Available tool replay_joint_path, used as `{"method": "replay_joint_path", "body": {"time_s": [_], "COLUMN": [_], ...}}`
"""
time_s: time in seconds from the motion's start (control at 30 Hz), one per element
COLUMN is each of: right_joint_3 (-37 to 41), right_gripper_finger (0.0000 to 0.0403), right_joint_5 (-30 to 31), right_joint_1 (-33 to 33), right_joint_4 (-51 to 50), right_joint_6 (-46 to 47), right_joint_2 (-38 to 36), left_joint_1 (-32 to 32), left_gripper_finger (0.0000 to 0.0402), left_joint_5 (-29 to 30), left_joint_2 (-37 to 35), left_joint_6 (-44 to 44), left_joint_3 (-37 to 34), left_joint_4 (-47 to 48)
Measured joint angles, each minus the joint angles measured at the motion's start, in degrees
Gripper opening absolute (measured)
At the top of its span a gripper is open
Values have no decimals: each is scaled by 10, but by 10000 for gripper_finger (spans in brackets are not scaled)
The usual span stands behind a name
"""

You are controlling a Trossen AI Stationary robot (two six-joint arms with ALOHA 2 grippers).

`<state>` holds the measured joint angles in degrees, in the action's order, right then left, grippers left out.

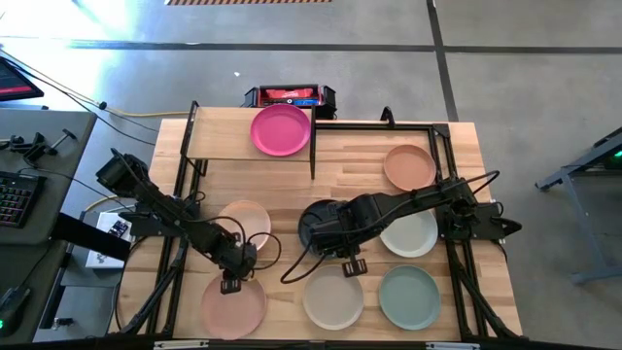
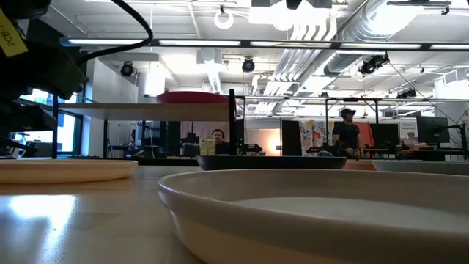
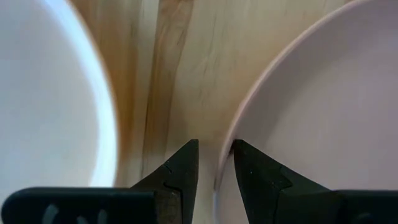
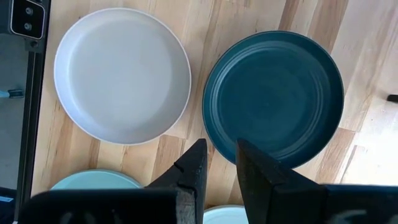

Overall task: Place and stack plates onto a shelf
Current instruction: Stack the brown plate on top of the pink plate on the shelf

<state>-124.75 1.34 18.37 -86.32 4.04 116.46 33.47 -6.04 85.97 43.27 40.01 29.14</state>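
The left end effector (image 1: 230,283), narrowly parted, straddles the rim of the salmon plate (image 1: 233,306) on the worktop (image 1: 350,170); stiff, light, probably slick, so pinch that rim. The right end effector (image 1: 352,265) hovers, narrow and empty

Eight plates are showing from above, one of each colour: a pink plate (image 1: 281,129) sitting on the one shelf (image 1: 219,136), an orange plate (image 1: 409,166), a peach plate (image 1: 249,220), a charcoal plate (image 1: 313,222), an off-white plate (image 1: 413,234), a salmon plate (image 1: 233,307), a beige plate (image 1: 332,298) and a sage green plate (image 1: 409,297). Two arms are reaching in, and two people are showing in the room behind.
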Motion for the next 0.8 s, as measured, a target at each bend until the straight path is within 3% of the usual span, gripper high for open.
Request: {"method": "replay_joint_path", "body": {"time_s": [0.2,0.43,0.7,0.8], "right_joint_3": [0,0,0,0], "right_gripper_finger": [64,64,64,64], "right_joint_5": [0,0,3,31], "right_joint_1": [0,0,0,0], "right_joint_4": [0,0,-5,-10], "right_joint_6": [0,0,0,-3], "right_joint_2": [0,0,0,0], "left_joint_1": [0,0,0,-1], "left_gripper_finger": [82,11,3,3], "left_joint_5": [-16,-28,-28,-22], "left_joint_2": [0,-1,-1,-1], "left_joint_6": [7,12,50,63], "left_joint_3": [0,1,16,33], "left_joint_4": [-2,-7,-7,7]}}
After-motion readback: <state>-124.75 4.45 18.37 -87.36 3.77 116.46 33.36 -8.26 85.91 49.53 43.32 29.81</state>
